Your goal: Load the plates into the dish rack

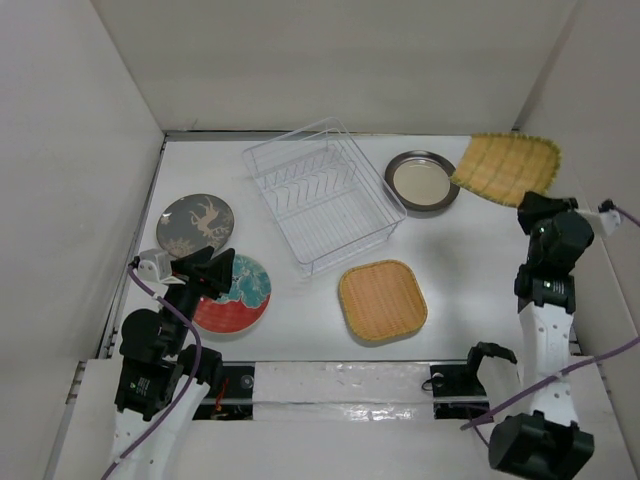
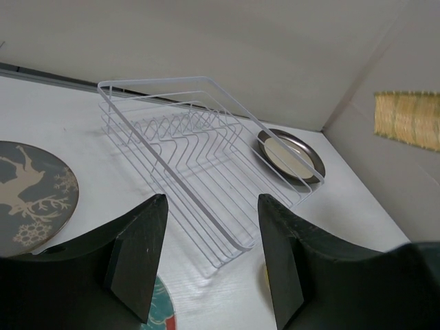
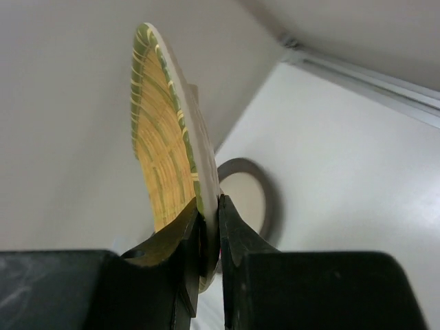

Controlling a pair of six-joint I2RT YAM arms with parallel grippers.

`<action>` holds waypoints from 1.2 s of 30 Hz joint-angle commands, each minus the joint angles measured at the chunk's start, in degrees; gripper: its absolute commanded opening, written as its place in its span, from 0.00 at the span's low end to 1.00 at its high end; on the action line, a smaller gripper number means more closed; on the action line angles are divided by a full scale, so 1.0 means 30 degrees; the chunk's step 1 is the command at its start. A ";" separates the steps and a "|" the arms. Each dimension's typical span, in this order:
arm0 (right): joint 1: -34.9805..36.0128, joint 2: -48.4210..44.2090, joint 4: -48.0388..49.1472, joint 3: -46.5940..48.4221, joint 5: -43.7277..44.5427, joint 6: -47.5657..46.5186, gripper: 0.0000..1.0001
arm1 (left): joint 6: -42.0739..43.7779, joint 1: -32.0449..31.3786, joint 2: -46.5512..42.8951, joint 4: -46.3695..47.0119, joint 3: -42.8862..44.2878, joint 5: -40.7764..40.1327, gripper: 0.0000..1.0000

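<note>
White table (image 1: 470, 270), pale walls (image 1: 90, 150) on three sides.

**Top view.**
- The dish rack (image 1: 322, 195) sits mid-table toward the back and holds no plate. Its long axis runs diagonally from far-left to near-right.
- Four plates lie flat:
  - the grey deer plate (image 1: 195, 222) at far left
  - the red-and-teal plate (image 1: 235, 295) just near of the grey one
  - the rounded-square woven plate (image 1: 383, 300) near of the rack
  - the dark-rimmed plate (image 1: 422, 180) just right of the rack
- The fifth, the tan woven plate (image 1: 505, 165), is off the table at far right, held by the right gripper (image 1: 530, 205).
- The left gripper (image 1: 215, 268) hangs over the far edge of the red-and-teal plate.

**Left wrist view.**
- The fingers stand roughly half apart with nothing between them.
- A sliver of the red-and-teal plate shows below, and the grey deer plate is at lower left.
- The rack is straight ahead, beyond the fingertips.

**Right wrist view.**
- The jaws are pinched tight on the rim of the tan woven plate.
- The plate is held tilted, nearer flat than upright, its woven face turned mostly upward.
- The dark-rimmed plate lies on the table beyond and below it.

**Judgement.**
- The right arm has the load, and the rack is to its left, across the dark-rimmed plate.
- The plate is not yet on edge, but I judge the move to be a leftward carry.
- It will also need a wrist turn so the plate's edge lines up with a gap between the tines.
- I cannot tell from here how far that turn must go.
- The left arm is nearer the two plates on its side and well apart from the held one.
</note>
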 commanded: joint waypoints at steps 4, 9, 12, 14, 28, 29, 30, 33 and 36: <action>0.6732 0.7670 0.1284 0.8405 -0.3362 -0.6789 0.00 | -0.0083 -0.0151 0.0655 0.0497 0.0154 0.0057 0.57; 1.0728 1.3984 -0.2710 1.8046 -0.1684 -1.0787 0.00 | -0.0142 -0.0151 0.0947 0.0497 0.0183 -0.0030 0.58; 1.2577 1.7705 -0.5374 2.2869 0.1463 -1.3075 0.00 | -0.0171 -0.0151 0.1007 0.0497 0.0154 -0.0060 0.58; 1.3163 1.9347 -0.6549 2.4759 0.1998 -1.3751 0.00 | -0.0171 -0.0151 0.1065 0.0526 0.0154 -0.0060 0.58; 1.5830 2.6121 -0.6848 3.1535 0.7682 -1.6880 0.00 | -0.0113 -0.0151 0.1622 0.0467 0.0213 -0.0294 0.58; 1.5832 2.6413 -0.6846 3.1709 0.8089 -1.7061 0.00 | -0.0112 -0.0151 0.1651 0.0467 0.0213 -0.0294 0.58; 1.5832 2.6532 -0.6817 3.1769 0.8268 -1.7208 0.00 | -0.0083 -0.0151 0.1652 0.0467 0.0242 -0.0294 0.58; 1.6067 2.6796 -0.6583 3.1304 0.8270 -1.7503 0.00 | -0.0054 -0.0151 0.1652 0.0468 0.0213 -0.0294 0.58; 1.6417 2.6941 -0.5939 3.0541 0.8269 -1.7532 0.00 | -0.0083 -0.0151 0.1681 0.0496 0.0213 -0.0294 0.58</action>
